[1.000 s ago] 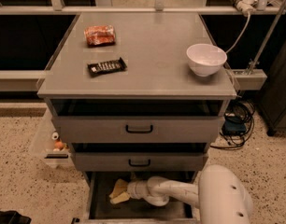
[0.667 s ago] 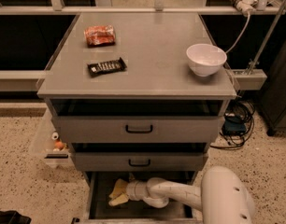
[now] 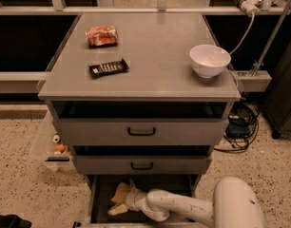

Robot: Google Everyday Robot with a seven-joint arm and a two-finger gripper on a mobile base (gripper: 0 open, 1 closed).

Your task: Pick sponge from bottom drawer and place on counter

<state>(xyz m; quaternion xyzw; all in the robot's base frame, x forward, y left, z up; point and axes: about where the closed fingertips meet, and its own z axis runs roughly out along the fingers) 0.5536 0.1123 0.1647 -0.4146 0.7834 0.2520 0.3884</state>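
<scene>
The bottom drawer stands open so the arm can reach in low from the right. Its gripper's pale yellow fingers are at the drawer's left. Whether it has a hold on anything, I cannot tell. The bench lies above.

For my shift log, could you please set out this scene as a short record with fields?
gripper: inside the bottom drawer, cannot tell whether it has a hold
sponge: not seen in the drawer, not yet on the counter
bottom drawer: pulled open
counter: red-orange snack packet, black candy bar, white bowl
</scene>
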